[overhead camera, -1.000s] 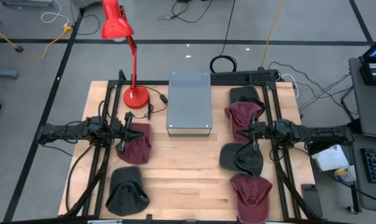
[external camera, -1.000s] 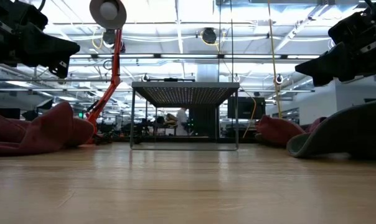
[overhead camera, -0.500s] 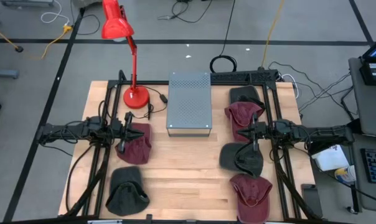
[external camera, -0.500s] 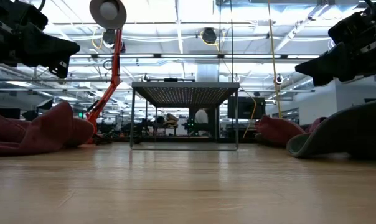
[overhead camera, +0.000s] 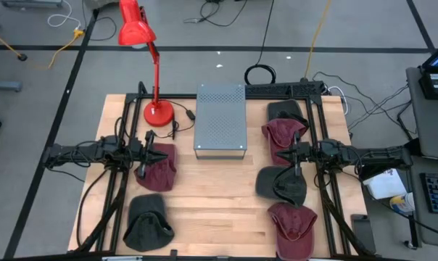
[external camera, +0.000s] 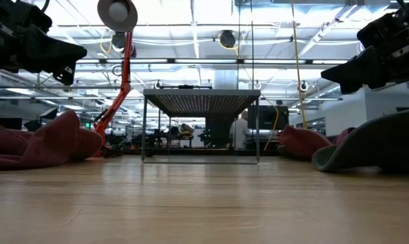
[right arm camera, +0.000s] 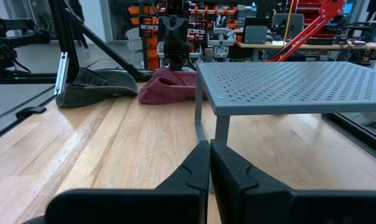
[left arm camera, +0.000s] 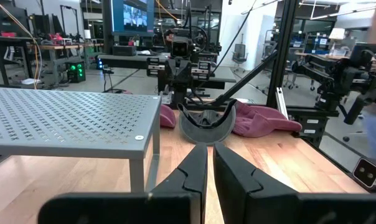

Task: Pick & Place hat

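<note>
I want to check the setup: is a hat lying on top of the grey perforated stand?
No, the grey perforated stand has a bare top in the high view.

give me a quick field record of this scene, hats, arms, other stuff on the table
hats left side: maroon cloth cap; dark grey cap
hats right side: dark cap at back; maroon cap; dark grey cap mid; maroon cap at front
left gripper: shut, above maroon cloth cap, empty
right gripper: shut, empty
centre: grey perforated metal stand
back left: red desk lamp
</note>
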You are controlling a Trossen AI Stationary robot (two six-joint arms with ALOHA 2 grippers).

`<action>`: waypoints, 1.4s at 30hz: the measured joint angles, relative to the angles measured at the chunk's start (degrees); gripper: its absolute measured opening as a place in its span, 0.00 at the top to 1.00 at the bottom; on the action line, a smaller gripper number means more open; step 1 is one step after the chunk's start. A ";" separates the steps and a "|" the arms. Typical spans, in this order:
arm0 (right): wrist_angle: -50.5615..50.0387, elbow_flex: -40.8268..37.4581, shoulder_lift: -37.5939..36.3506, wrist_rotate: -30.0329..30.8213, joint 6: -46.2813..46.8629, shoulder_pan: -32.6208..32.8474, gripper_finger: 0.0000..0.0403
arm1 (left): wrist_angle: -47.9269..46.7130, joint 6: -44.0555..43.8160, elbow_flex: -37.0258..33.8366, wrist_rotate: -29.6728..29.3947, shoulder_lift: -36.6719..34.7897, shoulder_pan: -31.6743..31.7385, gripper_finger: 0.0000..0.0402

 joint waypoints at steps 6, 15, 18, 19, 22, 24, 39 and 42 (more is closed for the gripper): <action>0.02 0.01 -0.02 0.00 -0.01 0.00 0.98 | 0.01 0.00 0.00 0.01 0.01 0.00 0.92; 0.00 -0.01 0.00 0.02 -0.01 -0.02 0.98 | 0.00 0.00 0.00 0.01 -0.01 0.04 0.92; 0.02 -0.01 0.00 0.02 0.01 0.00 0.98 | 0.00 0.00 0.00 -0.01 0.00 0.04 0.92; 0.02 -0.01 0.00 0.00 0.01 0.00 0.98 | -0.01 0.02 0.00 0.01 0.01 0.04 0.92; 0.00 0.00 -0.01 0.02 0.00 0.00 0.98 | 0.01 0.00 -0.02 0.01 -0.01 0.02 0.92; 0.00 -0.01 0.00 0.02 0.01 0.00 0.98 | 0.01 0.00 0.00 0.01 0.00 0.02 0.92; 0.02 0.00 0.00 0.02 -0.01 0.00 0.98 | 0.06 -2.20 -0.01 0.00 -0.01 -0.01 0.92; 0.01 0.00 -0.02 0.02 0.00 0.00 0.98 | 0.61 -5.17 -0.01 0.01 0.00 -0.01 0.92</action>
